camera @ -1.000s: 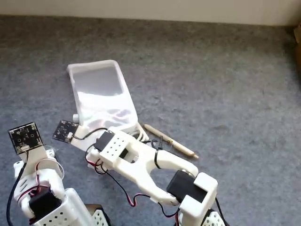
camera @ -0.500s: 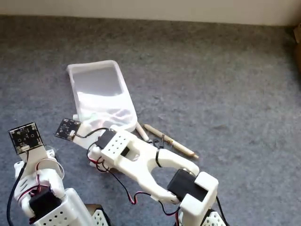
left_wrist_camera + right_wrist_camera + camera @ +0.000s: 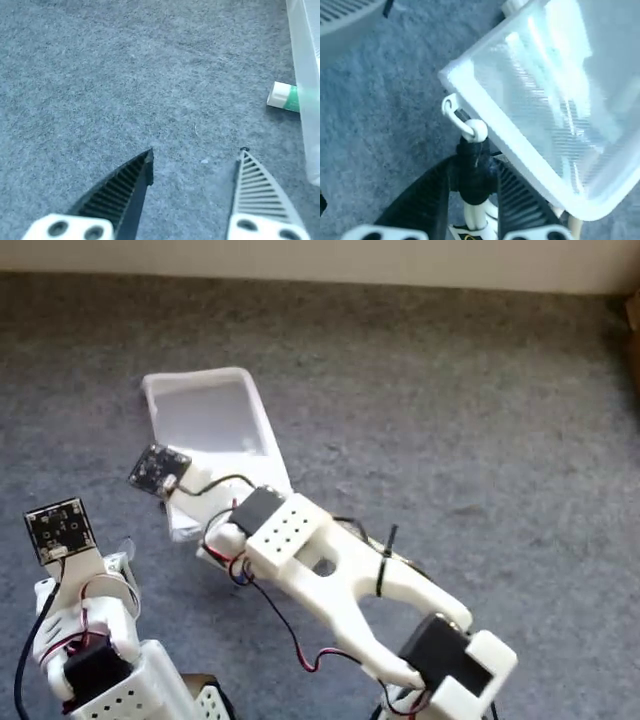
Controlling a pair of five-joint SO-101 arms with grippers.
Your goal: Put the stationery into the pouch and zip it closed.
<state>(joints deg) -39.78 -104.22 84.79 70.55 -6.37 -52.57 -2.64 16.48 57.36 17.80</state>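
Observation:
The translucent white pouch (image 3: 208, 425) lies on the grey carpet, its near end under the right arm's wrist (image 3: 262, 525). In the right wrist view my right gripper (image 3: 472, 167) is shut on a black-banded white cord (image 3: 470, 150), whose white hooked end touches the pouch's thick white rim (image 3: 490, 117). Several pale items show through the pouch wall (image 3: 555, 80). My left gripper (image 3: 195, 155) hangs open over bare carpet, nothing between its fingers. A green-and-white stick (image 3: 283, 96) lies beside the pouch's edge (image 3: 304, 70), a short way beyond the left gripper.
Grey carpet (image 3: 480, 420) stretches free to the right of the pouch and behind it. The left arm (image 3: 85, 610) stands at the near left corner. A pale wall edge (image 3: 400, 260) runs along the far side.
The right arm has swung forward, over the pouch's near end. It now covers the tan pen and white items that lay beside the pouch. The left arm barely moved.

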